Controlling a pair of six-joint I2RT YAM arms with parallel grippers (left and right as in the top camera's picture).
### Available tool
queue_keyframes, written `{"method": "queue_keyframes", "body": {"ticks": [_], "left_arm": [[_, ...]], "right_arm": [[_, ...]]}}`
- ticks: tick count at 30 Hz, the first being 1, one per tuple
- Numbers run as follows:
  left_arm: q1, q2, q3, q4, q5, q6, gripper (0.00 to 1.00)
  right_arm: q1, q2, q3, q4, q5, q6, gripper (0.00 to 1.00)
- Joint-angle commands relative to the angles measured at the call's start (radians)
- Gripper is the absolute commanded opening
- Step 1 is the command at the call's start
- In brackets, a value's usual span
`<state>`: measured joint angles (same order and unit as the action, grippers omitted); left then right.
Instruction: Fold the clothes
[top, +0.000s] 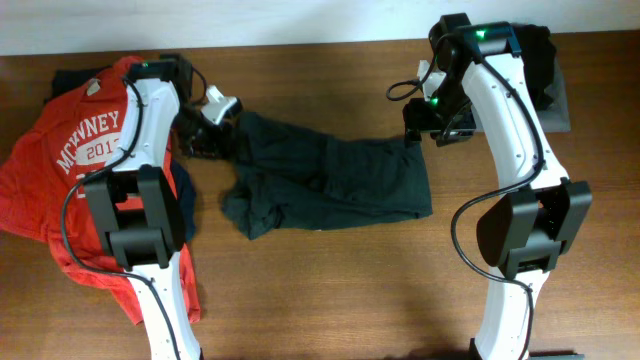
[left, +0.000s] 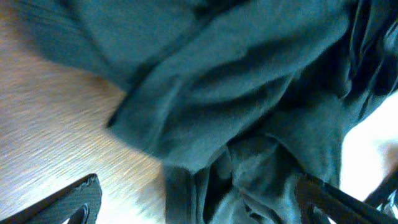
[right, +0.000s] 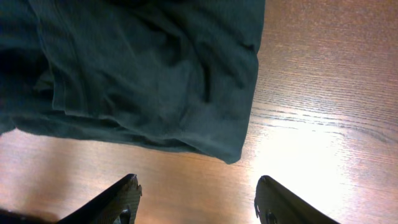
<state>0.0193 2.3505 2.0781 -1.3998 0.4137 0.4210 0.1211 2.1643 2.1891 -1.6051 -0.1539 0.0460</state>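
**Dark T-shirt lies crumpled between two open robot hands**

The dark blackish-green T-shirt (top: 330, 180) lies bunched and creased across the middle of the wooden desk (top: 330, 300), stretched roughly left to right between the two arms. The left hand (top: 210, 135) is poised at the shirt's left end, spread wide. In the blurred left wrist view its two fingertips (left: 74, 202) frame a heap of folds, with nothing pinched between them. Whether they touch the cloth cannot be told.

The right hand (top: 432, 132) stands at the shirt's upper right corner. Seen from the right wrist, its fingers (right: 118, 199) are parted over bare wood and grip nothing. The garment's right-hand edge and one corner lie just beyond the tips.

A red T-shirt (top: 70, 150) with white print lies spread on the left side of the desk, partly under the left arm. A blackish garment (top: 560, 105) rests near the far right corner, behind the right arm.
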Motion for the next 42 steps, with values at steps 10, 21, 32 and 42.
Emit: {"method": "queue_keyframes", "body": {"ticks": [10,21,32,42], "left_arm": [[0.005,0.011,-0.212,0.144,0.056,0.15,0.99],[-0.043,0.013,-0.368,0.266,0.069,0.123,0.8],[-0.109,0.013,-0.484,0.473,-0.04,-0.192,0.07],[-0.026,-0.001,-0.402,0.369,-0.069,-0.278,0.01]], "right_arm": [[0.002,-0.023,0.014,-0.003,0.013,-0.016,0.65],[0.002,-0.023,0.014,0.017,0.013,-0.015,0.65],[0.002,-0.023,0.014,0.016,0.013,-0.016,0.65],[0.002,-0.021,0.014,0.016,0.013,-0.016,0.65]]}}
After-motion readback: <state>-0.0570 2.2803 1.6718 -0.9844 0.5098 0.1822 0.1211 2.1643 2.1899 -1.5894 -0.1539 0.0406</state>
